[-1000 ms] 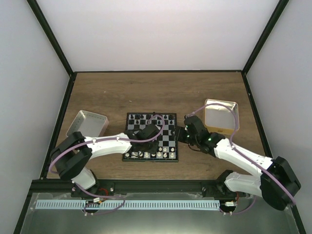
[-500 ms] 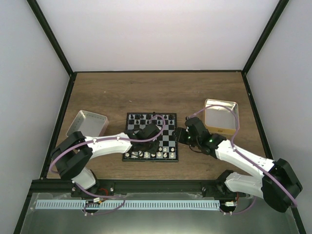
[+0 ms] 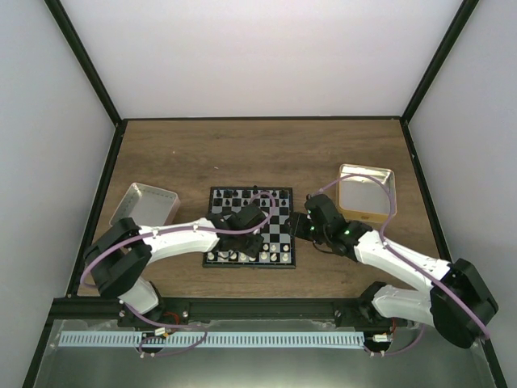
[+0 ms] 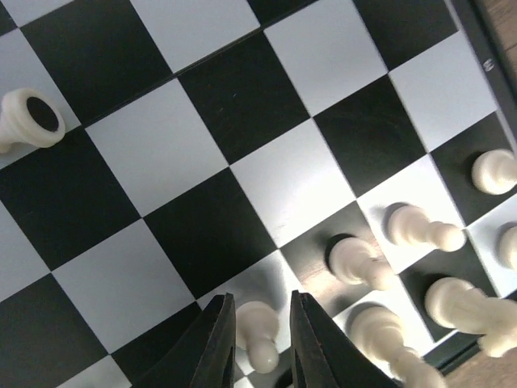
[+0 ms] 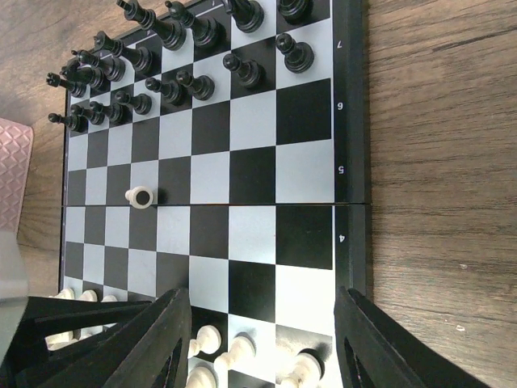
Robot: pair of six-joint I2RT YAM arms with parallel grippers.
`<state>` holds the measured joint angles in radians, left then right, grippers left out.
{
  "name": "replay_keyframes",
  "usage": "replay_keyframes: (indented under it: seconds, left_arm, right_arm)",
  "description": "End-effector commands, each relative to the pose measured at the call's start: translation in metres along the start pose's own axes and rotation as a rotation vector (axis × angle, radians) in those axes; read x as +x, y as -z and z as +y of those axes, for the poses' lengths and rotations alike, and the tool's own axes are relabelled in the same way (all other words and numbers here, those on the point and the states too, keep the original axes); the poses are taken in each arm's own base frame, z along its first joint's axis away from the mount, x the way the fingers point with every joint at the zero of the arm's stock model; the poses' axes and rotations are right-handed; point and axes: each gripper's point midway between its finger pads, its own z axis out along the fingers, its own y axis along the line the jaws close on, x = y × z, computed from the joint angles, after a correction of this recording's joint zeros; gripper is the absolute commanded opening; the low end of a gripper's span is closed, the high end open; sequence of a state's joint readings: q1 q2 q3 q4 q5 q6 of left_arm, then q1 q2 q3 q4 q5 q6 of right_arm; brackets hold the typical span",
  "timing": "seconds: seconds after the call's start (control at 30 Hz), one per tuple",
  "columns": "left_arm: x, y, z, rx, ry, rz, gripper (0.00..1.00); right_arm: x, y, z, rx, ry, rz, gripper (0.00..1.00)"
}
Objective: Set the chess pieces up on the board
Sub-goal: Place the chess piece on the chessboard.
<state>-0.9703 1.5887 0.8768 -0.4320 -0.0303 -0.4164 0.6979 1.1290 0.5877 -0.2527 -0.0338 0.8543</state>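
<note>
The board [image 3: 279, 230] lies mid-table. Black chess pieces [image 5: 161, 73] fill its two far rows and white chess pieces [image 5: 234, 352] stand along the near rows. My left gripper [image 4: 260, 297] is low over the near rows and slightly open. A white pawn [image 4: 258, 331] stands on a white square between its fingers, with a thin gap beside it. Another white pawn [image 4: 28, 121] lies toppled mid-board, its base showing. My right gripper [image 5: 262, 295] hovers wide open over the middle of the board's right edge and holds nothing.
A silver rectangular tray [image 3: 145, 206] sits left of the board and a gold-rimmed square tin [image 3: 366, 194] sits right of it. Bare wooden table [image 3: 258, 153] stretches behind the board. Black frame posts and white walls enclose the table.
The left gripper's fingers have parted slightly around the white pawn, which stays standing on its square. The right arm has edged a little left toward the board.
</note>
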Motion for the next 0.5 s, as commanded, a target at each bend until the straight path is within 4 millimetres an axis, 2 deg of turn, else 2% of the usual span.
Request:
replay_keyframes:
  seconds: [0.0,0.13,0.23,0.3,0.47]
  left_arm:
    - [-0.019,0.016,-0.013,0.047,-0.008,-0.04,0.23]
    - [-0.028,0.024,-0.012,0.039,0.007,-0.074,0.25]
    - [-0.035,0.029,-0.004,0.011,0.036,-0.103,0.26]
    - [-0.041,0.033,0.005,-0.023,0.07,-0.13,0.27]
    - [-0.053,0.047,0.039,-0.129,0.209,-0.208,0.38]
  right_arm:
    - [-0.009,0.002,0.01,-0.028,0.002,-0.025,0.51]
    - [-0.009,0.003,0.011,-0.029,0.006,-0.026,0.51]
    - [-0.009,0.003,0.012,-0.032,0.01,-0.025,0.51]
    - [-0.009,0.003,0.013,-0.035,0.015,-0.024,0.51]
    - [-0.01,0.003,0.015,-0.043,0.031,-0.02,0.51]
